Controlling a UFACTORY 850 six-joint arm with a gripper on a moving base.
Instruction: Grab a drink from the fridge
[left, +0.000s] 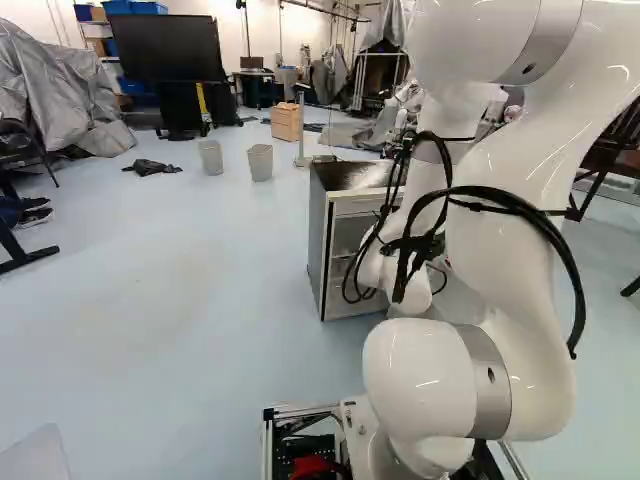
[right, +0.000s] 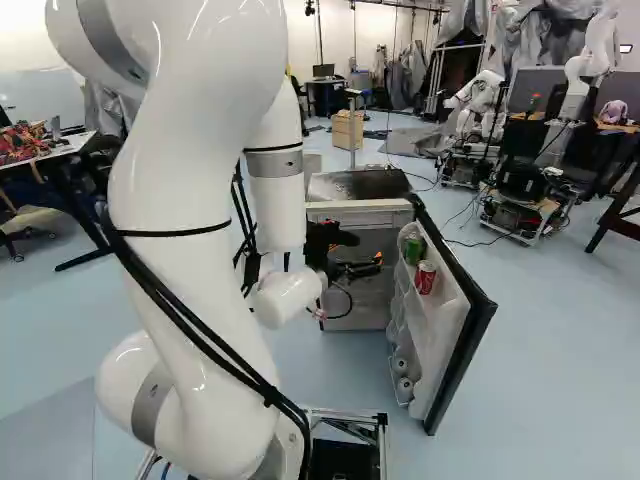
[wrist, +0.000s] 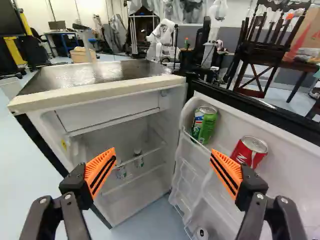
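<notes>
One can (wrist: 248, 152) is red, another can (wrist: 204, 124) green and blue, the fridge interior (wrist: 131, 204) white.

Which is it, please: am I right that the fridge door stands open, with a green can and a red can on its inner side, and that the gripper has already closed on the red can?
Not quite: the gripper is open and holds nothing, as the wrist view shows. The rest is right.
</notes>
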